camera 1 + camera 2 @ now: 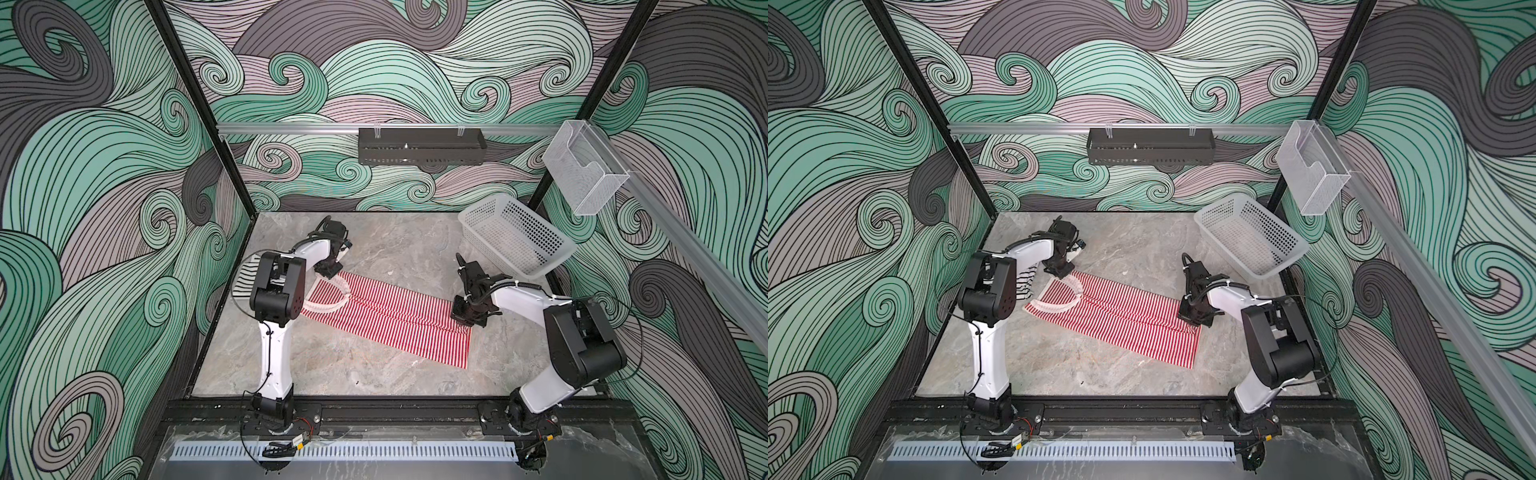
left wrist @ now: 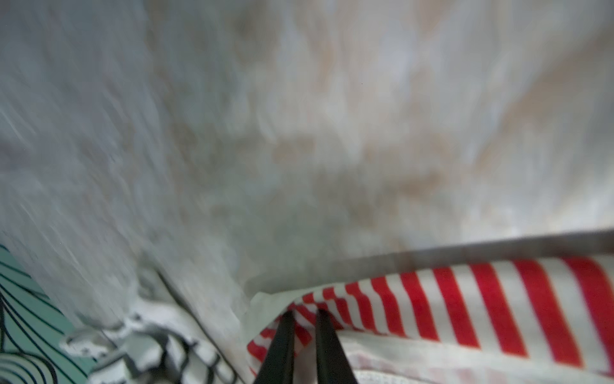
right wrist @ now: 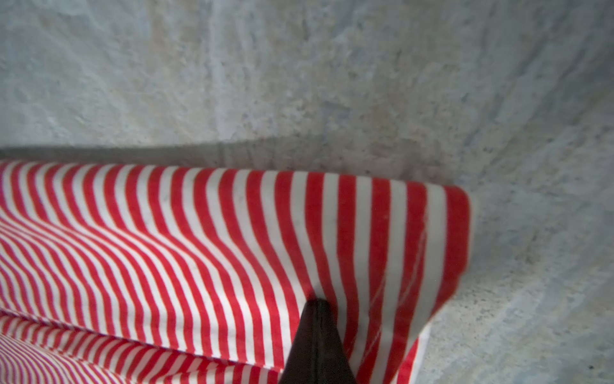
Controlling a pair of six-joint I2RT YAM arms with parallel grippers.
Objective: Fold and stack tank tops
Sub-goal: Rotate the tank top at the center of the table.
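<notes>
1. In both top views you had a grey marbled table (image 1: 374,249), boxed in by walls (image 1: 104,166) printed with green, grey and mauve swirls. A black perforated tray (image 1: 419,145) hung on the back rail, and a clear box (image 1: 584,166) on the right-hand rail.
2. A white basket (image 1: 515,237) sat in the far right corner, well apart from the clothes.
3. The red-and-white tank top (image 1: 386,316) lay stretched diagonally across the middle of the table, with its straps toward the left arm. In a top view the black-and-white tank top (image 1: 1026,282) lay folded at the table's left edge, behind that arm.
4. In the left wrist view your left pincer (image 2: 304,314) was slightly open at the red-and-white top's strap end, over blurred marble.
5. In the right wrist view your right pincer (image 3: 315,302) was pinched together on the hem end, with the cloth raised above its shadow.
</notes>
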